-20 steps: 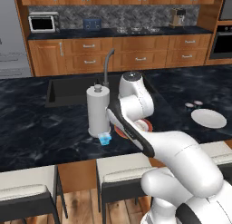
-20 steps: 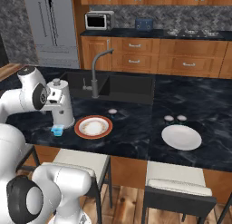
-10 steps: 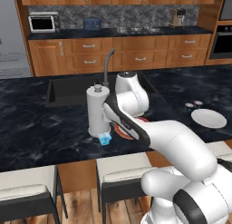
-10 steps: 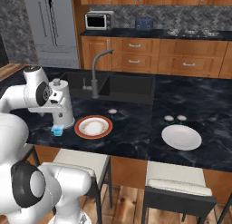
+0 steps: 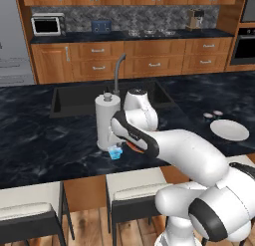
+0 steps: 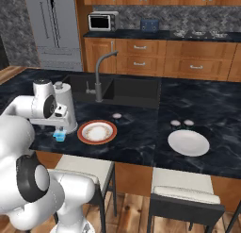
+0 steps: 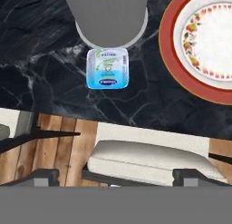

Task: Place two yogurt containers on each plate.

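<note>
The light blue yogurt cup stands on the dark counter near its front edge, touching the base of the paper-towel roll. The gripper is above it with jaws wide apart, holding nothing. Just beside is the orange-rimmed plate, with one whitish cup behind it. Farther right, two whitish cups stand just behind the plain white plate.
</note>
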You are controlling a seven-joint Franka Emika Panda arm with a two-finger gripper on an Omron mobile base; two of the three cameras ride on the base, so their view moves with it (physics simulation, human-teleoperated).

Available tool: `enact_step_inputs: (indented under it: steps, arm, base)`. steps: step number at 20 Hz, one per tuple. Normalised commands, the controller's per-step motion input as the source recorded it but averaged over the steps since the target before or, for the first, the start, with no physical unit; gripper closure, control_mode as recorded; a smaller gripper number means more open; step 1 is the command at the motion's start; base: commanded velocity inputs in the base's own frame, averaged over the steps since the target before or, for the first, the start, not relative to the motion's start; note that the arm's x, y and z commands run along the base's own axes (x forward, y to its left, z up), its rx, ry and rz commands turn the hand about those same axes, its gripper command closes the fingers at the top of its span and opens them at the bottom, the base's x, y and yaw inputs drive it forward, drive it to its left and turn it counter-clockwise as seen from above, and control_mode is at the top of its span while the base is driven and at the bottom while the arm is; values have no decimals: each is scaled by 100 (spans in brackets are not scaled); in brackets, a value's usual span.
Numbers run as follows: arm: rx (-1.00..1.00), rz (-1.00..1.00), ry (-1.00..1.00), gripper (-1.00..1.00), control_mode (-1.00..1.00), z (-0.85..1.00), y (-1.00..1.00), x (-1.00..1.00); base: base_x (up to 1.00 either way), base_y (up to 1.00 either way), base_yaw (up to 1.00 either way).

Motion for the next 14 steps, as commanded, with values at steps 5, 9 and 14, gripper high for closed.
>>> enact_step_inputs:
  steps: [5, 9, 14]
  arm:
    - [8, 0, -10, -100, -100, -50, 15, 30]
    - [9, 0, -16, -100, -100, -37, 14, 43]
    - [4, 0, -16, -100, -100, -19, 6, 30]
  base:
    - [0, 0, 0]
    - [0, 0, 0]
    - [0, 0, 0]
